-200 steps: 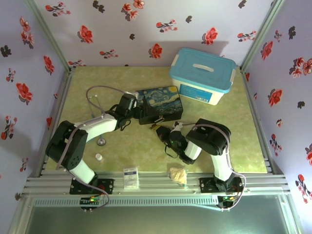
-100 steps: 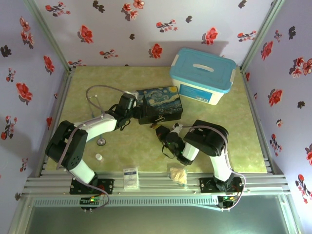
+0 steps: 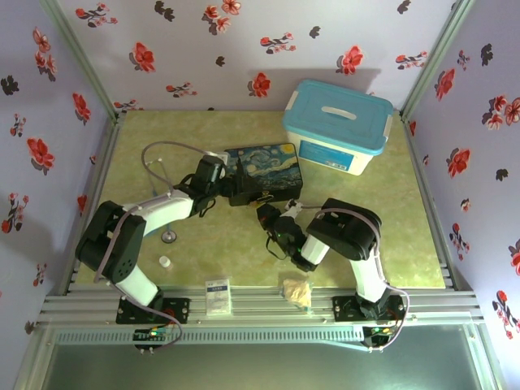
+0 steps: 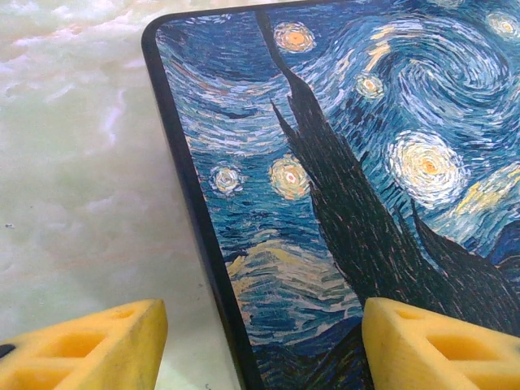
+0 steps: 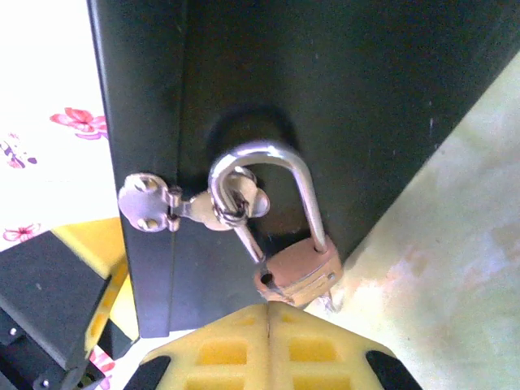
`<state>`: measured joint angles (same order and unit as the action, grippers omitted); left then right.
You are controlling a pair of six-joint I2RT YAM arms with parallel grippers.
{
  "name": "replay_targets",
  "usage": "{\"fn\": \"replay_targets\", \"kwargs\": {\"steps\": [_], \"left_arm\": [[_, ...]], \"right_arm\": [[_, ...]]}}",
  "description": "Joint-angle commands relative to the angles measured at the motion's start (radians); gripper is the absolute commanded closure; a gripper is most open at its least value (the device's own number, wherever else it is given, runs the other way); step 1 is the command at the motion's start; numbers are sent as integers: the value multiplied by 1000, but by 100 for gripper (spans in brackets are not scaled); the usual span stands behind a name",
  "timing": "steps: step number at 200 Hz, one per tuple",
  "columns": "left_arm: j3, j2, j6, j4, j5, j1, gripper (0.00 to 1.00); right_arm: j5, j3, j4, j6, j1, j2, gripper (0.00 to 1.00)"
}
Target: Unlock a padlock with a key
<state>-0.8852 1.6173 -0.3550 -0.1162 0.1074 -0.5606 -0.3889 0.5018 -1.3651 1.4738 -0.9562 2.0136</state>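
1. On the painted box's [image 5: 325, 81] dark side: padlock [image 5: 299, 268], hooked through the silver hasp [image 5: 150, 203];
2. Just beneath its brass body: right gripper [image 5: 268, 313], clenched tight;
3. Straddling the box's lid edge: left gripper [image 4: 264, 329], spread wide.

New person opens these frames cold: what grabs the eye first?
The Starry Night painted box sits mid-table with both arms at it, and a blue-lidded tub stands behind it to the right. In the right wrist view the padlock hangs from a hasp on the box's dark side, with the right gripper shut just beneath it. The left gripper is open, straddling the lid's edge.
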Motion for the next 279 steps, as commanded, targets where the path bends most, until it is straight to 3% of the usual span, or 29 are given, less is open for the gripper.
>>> {"fn": "replay_targets", "kwargs": {"steps": [1,45,70,76,87,98,120,145,158,187,228,251,279], "left_arm": [[41,19,44,97,23,10,36],[43,23,40,98,25,12,36],[43,16,32,97,23,12,35],[38,14,29,101,21,12,33],[22,12,24,113,12,11,32],[11,8,17,116,5,11,32],[0,7,13,116,-3,11,31],[-12,11,17,127,-3,11,31],[-14,11,17,126,-2,11,31],[-14,12,17,125,-2,11,31],[-12,15,14,121,-6,12,31],[-8,16,12,121,-6,11,31],[-5,14,11,121,-5,11,31]], "right_arm": [[-73,-33,-23,-12,8,-37,100],[-91,-105,-23,0,24,-59,100],[6,-107,-22,-90,47,-64,100],[31,-101,-21,-138,46,-65,93],[72,-91,3,-170,43,-66,66],[89,-77,47,-170,36,-69,51],[87,-25,166,-195,11,-91,42],[75,69,447,-226,4,-141,38],[61,109,590,-230,-2,-163,38],[7,145,713,-234,-12,-172,39],[17,182,662,-233,-12,-92,43],[22,193,643,-220,-14,-51,53],[0,150,630,-216,-21,-78,75]]}}
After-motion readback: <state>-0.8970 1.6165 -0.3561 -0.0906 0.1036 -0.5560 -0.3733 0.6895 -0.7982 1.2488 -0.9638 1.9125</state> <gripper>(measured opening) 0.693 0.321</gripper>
